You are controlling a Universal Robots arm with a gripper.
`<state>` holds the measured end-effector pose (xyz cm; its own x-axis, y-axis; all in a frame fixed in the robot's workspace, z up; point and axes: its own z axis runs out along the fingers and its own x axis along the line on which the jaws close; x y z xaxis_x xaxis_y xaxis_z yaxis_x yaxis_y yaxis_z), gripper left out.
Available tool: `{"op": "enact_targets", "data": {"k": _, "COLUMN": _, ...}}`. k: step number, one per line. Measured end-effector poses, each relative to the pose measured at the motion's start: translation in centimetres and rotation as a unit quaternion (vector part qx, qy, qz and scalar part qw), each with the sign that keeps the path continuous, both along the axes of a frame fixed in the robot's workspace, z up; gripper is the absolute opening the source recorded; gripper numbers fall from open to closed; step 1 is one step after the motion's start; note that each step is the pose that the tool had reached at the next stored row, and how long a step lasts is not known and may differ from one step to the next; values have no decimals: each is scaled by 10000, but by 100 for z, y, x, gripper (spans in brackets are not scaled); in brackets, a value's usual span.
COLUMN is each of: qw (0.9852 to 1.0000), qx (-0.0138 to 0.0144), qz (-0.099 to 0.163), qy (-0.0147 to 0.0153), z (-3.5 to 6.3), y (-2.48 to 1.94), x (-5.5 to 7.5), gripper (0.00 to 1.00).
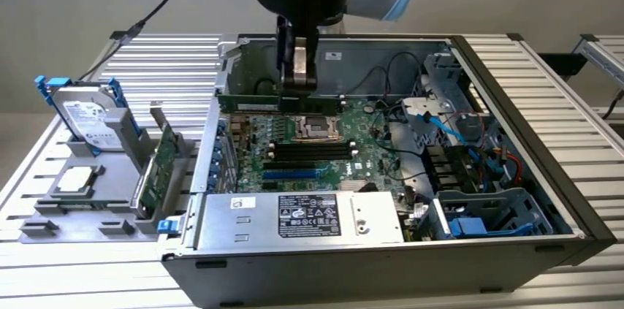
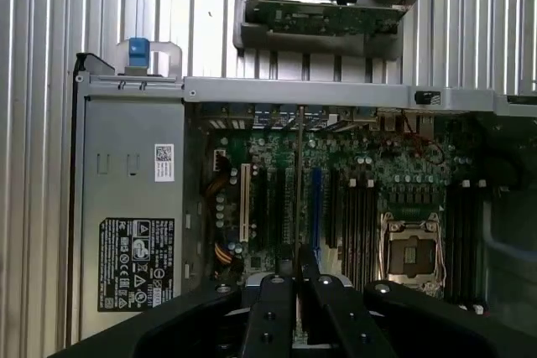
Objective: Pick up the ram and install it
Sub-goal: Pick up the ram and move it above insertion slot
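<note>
Ribbed metal tabletop (image 1: 146,60) carries an open computer case (image 1: 516,90), laid on its side so we can reach the board (image 1: 363,132) from above. Our claw (image 1: 297,84) is clenched on the ram (image 1: 256,102), pinching its upper edge near the middle so the strip hangs level above the board.
</note>
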<state>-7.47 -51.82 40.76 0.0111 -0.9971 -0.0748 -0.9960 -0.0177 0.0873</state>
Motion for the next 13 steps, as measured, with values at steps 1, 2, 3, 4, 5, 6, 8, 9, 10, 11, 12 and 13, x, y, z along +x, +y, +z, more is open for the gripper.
{"op": "enact_targets", "data": {"k": 1, "qw": 10000, "qx": 0, "qz": 0, "qy": 0, "z": -18, "y": 16, "x": 34, "gripper": 13}}
{"op": "enact_targets", "data": {"k": 2, "qw": 10000, "qx": 0, "qz": 1, "qy": 0, "z": -38, "y": 34, "x": 71, "gripper": 13}}
{"op": "enact_targets", "data": {"k": 3, "qw": 10000, "qx": 1, "qz": 1, "qy": 0, "z": -56, "y": 50, "x": 103, "gripper": 13}}
{"op": "enact_targets", "data": {"k": 4, "qw": 10000, "qx": 1, "qz": 1, "qy": -1, "z": -74, "y": 67, "x": 133, "gripper": 13}}
{"op": "enact_targets", "data": {"k": 5, "qw": 10000, "qx": 1, "qz": 1, "qy": -1, "z": -92, "y": 83, "x": 160, "gripper": 13}}
{"op": "enact_targets", "data": {"k": 6, "qw": 10000, "qx": 1, "qz": 2, "qy": 0, "z": -110, "y": 101, "x": 185, "gripper": 13}}
{"op": "enact_targets", "data": {"k": 8, "qw": 10000, "qx": 0, "qz": 5, "qy": 0, "z": -147, "y": 141, "x": 232, "gripper": 13}}
{"op": "enact_targets", "data": {"k": 9, "qw": 10000, "qx": 0, "qz": 7, "qy": 0, "z": -165, "y": 160, "x": 252, "gripper": 13}}
{"op": "enact_targets", "data": {"k": 10, "qw": 10000, "qx": 1, "qz": 8, "qy": -1, "z": -184, "y": 181, "x": 272, "gripper": 13}}
{"op": "enact_targets", "data": {"k": 11, "qw": 10000, "qx": 1, "qz": 10, "qy": 0, "z": -202, "y": 202, "x": 290, "gripper": 13}}
{"op": "enact_targets", "data": {"k": 12, "qw": 10000, "qx": 0, "qz": 11, "qy": 0, "z": -220, "y": 223, "x": 307, "gripper": 13}}
{"op": "enact_targets", "data": {"k": 13, "qw": 10000, "qx": 1, "qz": 13, "qy": 0, "z": -238, "y": 245, "x": 324, "gripper": 13}}
